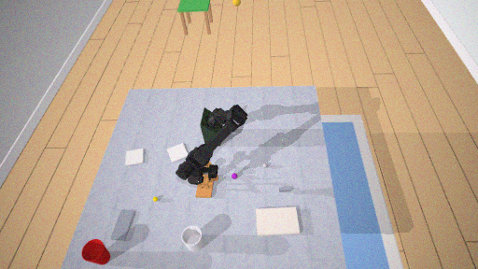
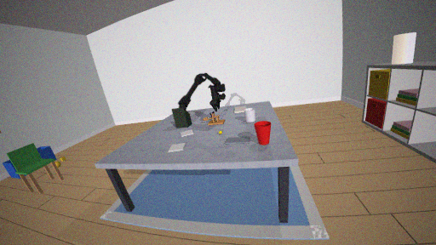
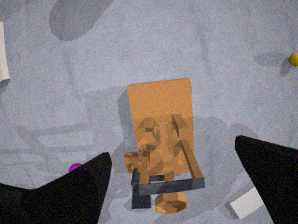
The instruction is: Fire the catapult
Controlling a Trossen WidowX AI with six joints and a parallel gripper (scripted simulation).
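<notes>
The orange catapult [image 1: 203, 191] [image 2: 216, 122] [image 3: 162, 100] stands on the table below my gripper. In the wrist view its round cup [image 3: 171, 203] is at the bottom and shows no ball, with a dark crossbar [image 3: 172, 186] just above it. My gripper [image 1: 203, 176] [image 2: 216, 110] [image 3: 174, 152] is wide open and empty, its fingers either side of the catapult. A purple ball [image 1: 234, 176] [image 3: 76, 167] lies beside the catapult, partly behind a finger in the wrist view. A yellow ball [image 1: 155, 199] [image 2: 220, 132] [image 3: 294, 59] lies on the other side. The white mug [image 1: 191, 239] [image 2: 249, 115] stands upright beyond the catapult's base end.
A red cup [image 1: 95, 252] [image 2: 263, 133] stands near the table's corner, by a flat grey block [image 1: 123, 224]. A cream box [image 1: 277, 220] [image 2: 239, 110] lies past the mug. Two white tiles [image 1: 134, 157] [image 1: 177, 152] and a small grey block [image 1: 286, 189] lie on the table.
</notes>
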